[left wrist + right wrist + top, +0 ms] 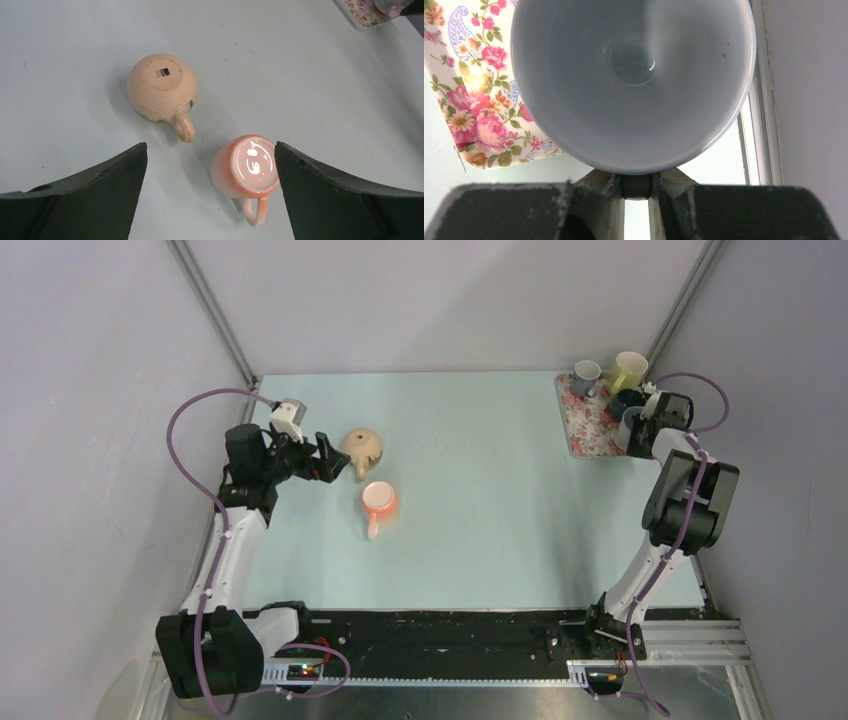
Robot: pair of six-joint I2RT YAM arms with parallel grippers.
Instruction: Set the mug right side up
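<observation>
The left gripper (330, 460) hangs released just left of the upside-down beige mug (363, 448), with the inverted orange mug (379, 499) nearer. Far right, the right gripper (636, 187) is clenched on a white mug (634, 75) at the floral tray's (469, 100) edge.

Two inverted mugs (363, 448) (beige, orange), one white cup (634, 75), three other cups (587, 373), one floral tray (585, 425).

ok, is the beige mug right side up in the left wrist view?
No, the beige mug sits rim-down on the table, its base with a small dark label facing up at the camera.
</observation>
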